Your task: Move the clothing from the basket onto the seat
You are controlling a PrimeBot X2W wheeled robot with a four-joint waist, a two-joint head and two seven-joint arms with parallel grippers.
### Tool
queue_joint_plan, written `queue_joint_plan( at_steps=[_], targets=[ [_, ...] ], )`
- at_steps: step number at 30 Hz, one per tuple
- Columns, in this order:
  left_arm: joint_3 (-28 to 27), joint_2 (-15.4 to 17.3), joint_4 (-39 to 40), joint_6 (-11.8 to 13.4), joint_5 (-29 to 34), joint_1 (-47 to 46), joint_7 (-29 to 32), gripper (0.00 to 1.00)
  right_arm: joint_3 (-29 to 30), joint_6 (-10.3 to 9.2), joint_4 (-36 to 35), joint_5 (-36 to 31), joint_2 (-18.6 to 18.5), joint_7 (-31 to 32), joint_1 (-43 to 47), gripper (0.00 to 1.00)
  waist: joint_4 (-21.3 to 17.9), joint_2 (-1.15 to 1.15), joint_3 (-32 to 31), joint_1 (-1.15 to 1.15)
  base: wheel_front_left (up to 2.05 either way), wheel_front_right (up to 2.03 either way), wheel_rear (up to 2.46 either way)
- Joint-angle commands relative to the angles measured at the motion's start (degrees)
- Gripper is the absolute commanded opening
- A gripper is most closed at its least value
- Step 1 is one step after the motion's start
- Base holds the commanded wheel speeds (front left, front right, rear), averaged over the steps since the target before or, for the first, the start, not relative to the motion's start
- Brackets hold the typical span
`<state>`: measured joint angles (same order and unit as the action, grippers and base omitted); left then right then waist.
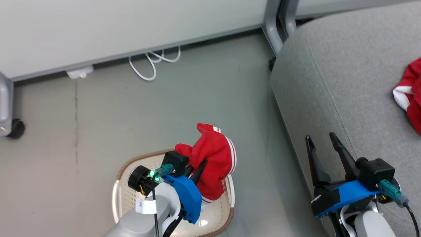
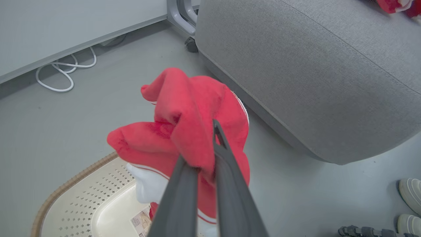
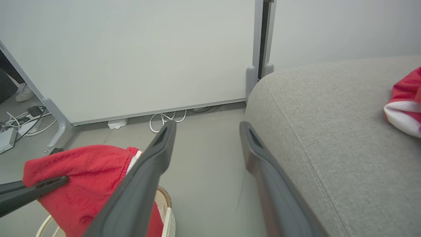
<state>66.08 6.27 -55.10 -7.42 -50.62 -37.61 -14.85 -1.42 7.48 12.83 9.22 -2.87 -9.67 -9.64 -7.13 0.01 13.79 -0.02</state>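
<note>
We see the red garment [image 2: 184, 108] hanging bunched over the basket [image 2: 65, 187], pinched between the left gripper's [image 2: 200, 148] nearly closed fingers. Its white panel shows from the left wrist, its side stripes from the head. Another red-and-white garment [image 1: 409, 95] lies on the grey seat [image 1: 329, 82]. By the seat's edge the right gripper [image 1: 319, 136] hangs empty, its fingers spread wide.
</note>
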Motion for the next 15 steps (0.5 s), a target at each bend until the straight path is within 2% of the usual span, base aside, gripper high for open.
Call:
queue_joint_plan(
  at_steps=[1,15],
  targets=[
    [0.4,0.0,0.3,-0.1,-0.2,0.4,-0.4,0.00,0.2,0.03,-0.1,-0.1,0.0,0.1,1.0,1.00,2.6,-0.01,-3.7,0.02,0.00,0.00,0.00],
    [0.8,-1.3,9.7,-0.1,1.3,-2.7,-0.4,0.00,-1.3,0.02,-0.8,0.9,0.0,3.1,7.6,1.00,6.9,-0.01,-12.7,0.02,0.00,0.00,0.00]
  ],
)
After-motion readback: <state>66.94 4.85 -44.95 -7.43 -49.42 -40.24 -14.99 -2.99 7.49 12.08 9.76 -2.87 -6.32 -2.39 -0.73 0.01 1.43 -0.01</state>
